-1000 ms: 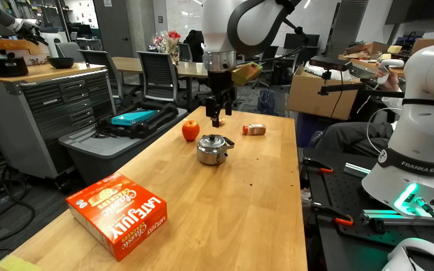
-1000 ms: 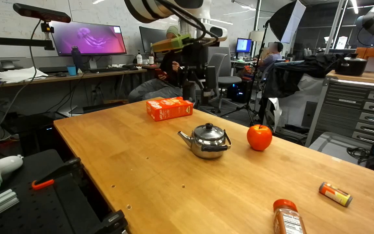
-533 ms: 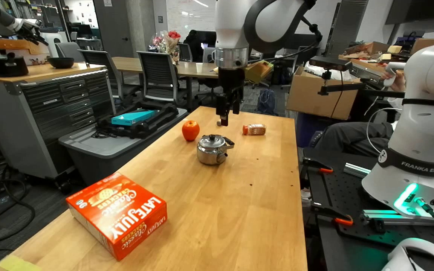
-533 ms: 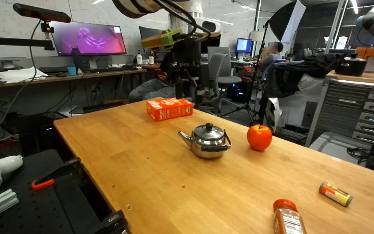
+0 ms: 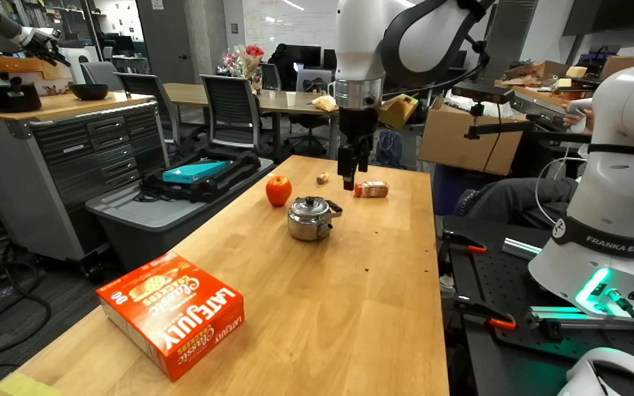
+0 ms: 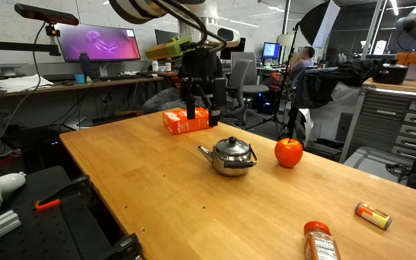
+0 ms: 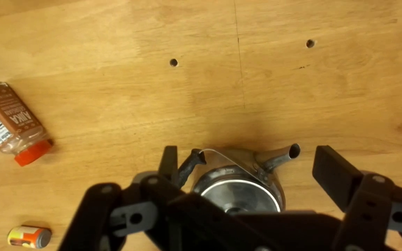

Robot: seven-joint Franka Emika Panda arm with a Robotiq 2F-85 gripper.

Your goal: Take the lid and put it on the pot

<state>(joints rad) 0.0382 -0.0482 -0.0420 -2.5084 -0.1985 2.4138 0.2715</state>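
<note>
Into an exterior view we go: I've got my fingers hanging apart in mid-air, with the orange cracker box showing through the gap. On the counter, the steel pot stands upright, and the lid is already seated on it, black knob up! Spout to the left, black handle down along the near side. Just right of the pot, a red apple; near right, the red-capped bottle, cut off at the near edge, and a small orange-and-yellow cylinder on its side.

Over to my white arm base, right of the counter in an exterior view. From here my fingers show above and to the right of the pot, clear of it, tips just left of the bottle. The cracker box lies near left; the apple sits left of the pot and a little farther, the cylinder farther still.

Now the wrist view, and my fingers are spread wide, one at each side, the pot below and between. The spout points toward the finger on the right, and the lid is partly hidden by my own linkage. Well to the left lies the bottle, with the cylinder near left.
</note>
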